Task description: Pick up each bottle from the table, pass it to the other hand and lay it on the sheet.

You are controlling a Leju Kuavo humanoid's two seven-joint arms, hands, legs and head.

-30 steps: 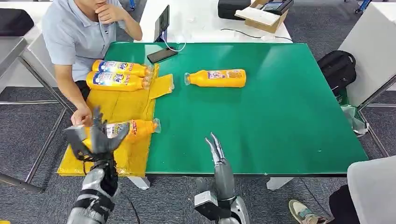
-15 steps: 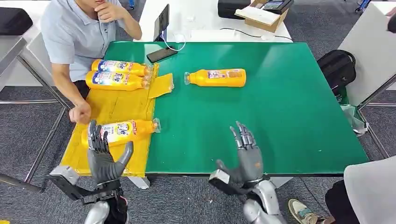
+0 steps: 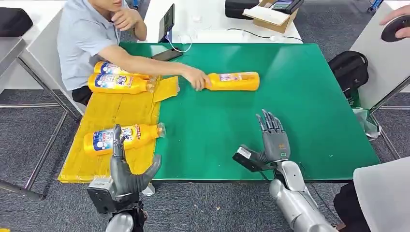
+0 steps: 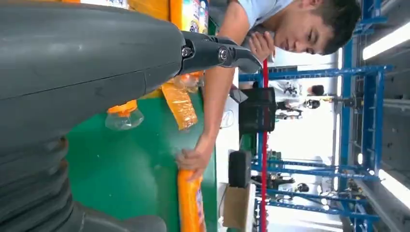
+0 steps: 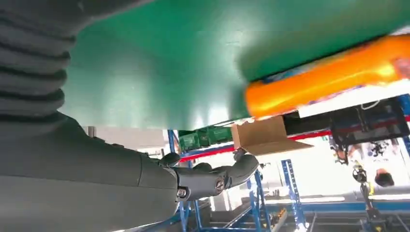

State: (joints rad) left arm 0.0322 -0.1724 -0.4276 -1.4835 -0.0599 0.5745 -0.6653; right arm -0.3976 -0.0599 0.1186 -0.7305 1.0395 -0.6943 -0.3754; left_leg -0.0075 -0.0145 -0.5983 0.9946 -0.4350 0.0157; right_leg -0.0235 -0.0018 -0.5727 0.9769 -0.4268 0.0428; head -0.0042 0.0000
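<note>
An orange bottle (image 3: pixel 234 80) lies on its side on the green table (image 3: pixel 300 106); a person's hand (image 3: pixel 196 78) grips its cap end. The same bottle (image 5: pixel 329 82) appears in the right wrist view. Three orange bottles lie on the yellow sheet (image 3: pixel 121 113): two at the far end (image 3: pixel 118 83) and one near the front (image 3: pixel 122 137). My right hand (image 3: pixel 271 140) hovers open above the table's front part, fingers spread and upright. My left hand (image 3: pixel 126 169) is open at the sheet's front edge, just in front of the near bottle.
A seated person (image 3: pixel 92 34) leans over the table's far left corner, arm stretched across the sheet. A phone (image 3: pixel 167 56) lies at the far edge. A black bag (image 3: pixel 349 70) sits on the floor right of the table. Another person's knee (image 3: pixel 382 193) is at lower right.
The person reached across and took hold of the lone bottle's cap end, shifting it slightly right. My right hand came down and moved forward over the table. My left hand drew back to the sheet's front edge.
</note>
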